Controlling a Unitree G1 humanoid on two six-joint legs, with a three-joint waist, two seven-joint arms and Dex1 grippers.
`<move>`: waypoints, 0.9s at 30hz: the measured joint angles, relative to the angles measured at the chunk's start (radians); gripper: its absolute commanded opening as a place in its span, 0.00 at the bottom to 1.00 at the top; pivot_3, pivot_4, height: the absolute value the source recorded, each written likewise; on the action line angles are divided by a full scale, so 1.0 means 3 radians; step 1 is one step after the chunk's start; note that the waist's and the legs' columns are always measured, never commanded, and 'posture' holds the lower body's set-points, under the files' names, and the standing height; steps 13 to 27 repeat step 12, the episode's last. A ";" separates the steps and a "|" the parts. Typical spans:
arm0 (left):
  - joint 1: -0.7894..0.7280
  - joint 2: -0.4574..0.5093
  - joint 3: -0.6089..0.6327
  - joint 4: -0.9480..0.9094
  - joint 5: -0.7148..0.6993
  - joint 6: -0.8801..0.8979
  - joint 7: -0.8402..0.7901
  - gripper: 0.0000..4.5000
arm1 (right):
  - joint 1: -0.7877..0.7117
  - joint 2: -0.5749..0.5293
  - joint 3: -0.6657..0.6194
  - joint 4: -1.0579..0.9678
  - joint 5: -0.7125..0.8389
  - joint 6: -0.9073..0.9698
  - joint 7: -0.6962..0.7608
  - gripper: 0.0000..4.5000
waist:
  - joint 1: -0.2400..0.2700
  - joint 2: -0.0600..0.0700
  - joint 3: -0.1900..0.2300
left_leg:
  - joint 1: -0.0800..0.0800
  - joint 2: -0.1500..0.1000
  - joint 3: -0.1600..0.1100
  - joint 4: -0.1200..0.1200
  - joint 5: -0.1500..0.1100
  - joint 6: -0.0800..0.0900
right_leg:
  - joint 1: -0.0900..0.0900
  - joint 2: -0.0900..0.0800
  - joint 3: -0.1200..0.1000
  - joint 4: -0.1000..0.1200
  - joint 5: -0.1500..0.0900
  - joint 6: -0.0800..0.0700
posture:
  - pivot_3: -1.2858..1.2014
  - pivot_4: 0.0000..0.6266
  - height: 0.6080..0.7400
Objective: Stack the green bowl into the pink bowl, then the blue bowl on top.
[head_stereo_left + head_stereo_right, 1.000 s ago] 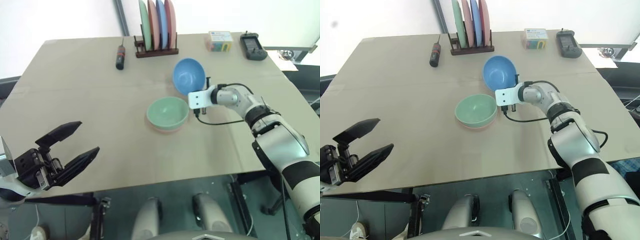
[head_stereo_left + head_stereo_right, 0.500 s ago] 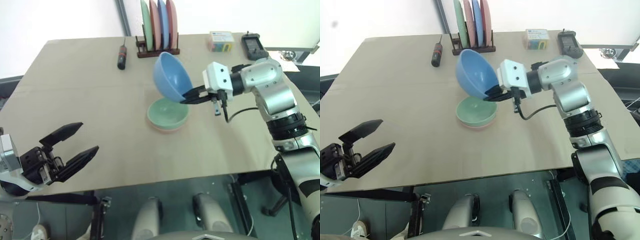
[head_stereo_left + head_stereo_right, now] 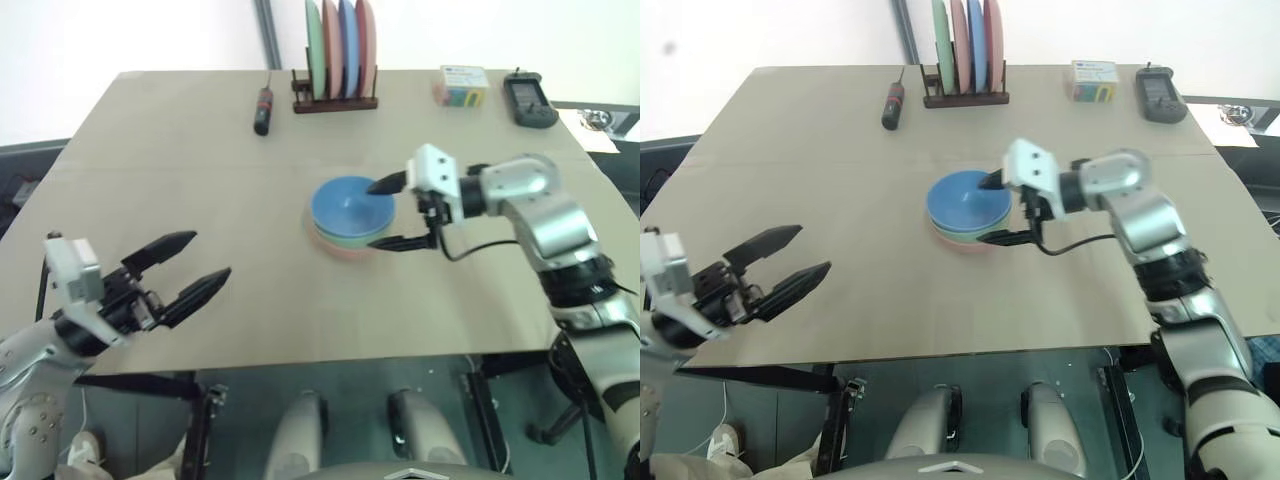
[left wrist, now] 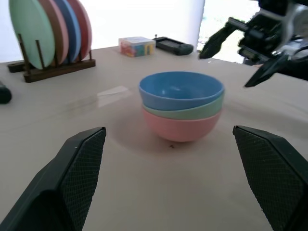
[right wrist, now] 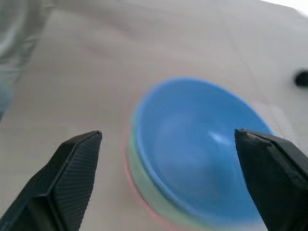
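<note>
The blue bowl (image 3: 351, 207) sits nested in the green bowl (image 4: 192, 111), which sits in the pink bowl (image 4: 180, 129), mid-table. My right gripper (image 3: 389, 213) stands open just right of the stack, one finger over the blue rim and the other low beside the bowls, holding nothing. At the near left edge of the table my left gripper (image 3: 193, 268) hangs open and empty, pointing toward the stack from well away.
A wooden rack (image 3: 336, 102) with upright green, pink and blue plates stands at the back. A screwdriver (image 3: 264, 109) lies left of it. A small colourful box (image 3: 462, 85) and a black device (image 3: 527, 100) lie at the back right.
My right gripper lowered the blue bowl into the green one and opened, letting it go. My left gripper came forward a little. The camera view shifted too.
</note>
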 measured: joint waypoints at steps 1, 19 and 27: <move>-0.0020 -0.0002 -0.0046 0.0004 0.0058 -0.0014 0.0036 1.00 | 0.0184 -0.0120 -0.0106 -0.0145 0.0056 0.0091 -0.0035 0.98 | 0.0002 0.0000 0.0000 | 0.0000 0.0000 0.0001 -0.0001 0.0000 0.0000 | 0.0001 -0.0001 0.0000 -0.0003 0.0000 0.0000 | 0.52 0.24 1.00; 0.0106 0.0209 -0.0101 0.0176 0.0296 -0.0047 -0.0177 1.00 | 0.1722 -0.0742 -0.1568 -0.1201 0.0511 0.0762 -0.0624 0.98 | -0.0045 -0.0002 -0.0001 | 0.0007 0.0003 0.0006 0.0000 0.0000 0.0000 | 0.0000 0.0003 0.0005 0.0000 -0.0009 0.0015 | 0.52 0.24 1.00; 0.0106 0.0209 -0.0101 0.0176 0.0296 -0.0047 -0.0177 1.00 | 0.1722 -0.0742 -0.1568 -0.1201 0.0511 0.0762 -0.0624 0.98 | -0.0045 -0.0002 -0.0001 | 0.0007 0.0003 0.0006 0.0000 0.0000 0.0000 | 0.0000 0.0003 0.0005 0.0000 -0.0009 0.0015 | 0.52 0.24 1.00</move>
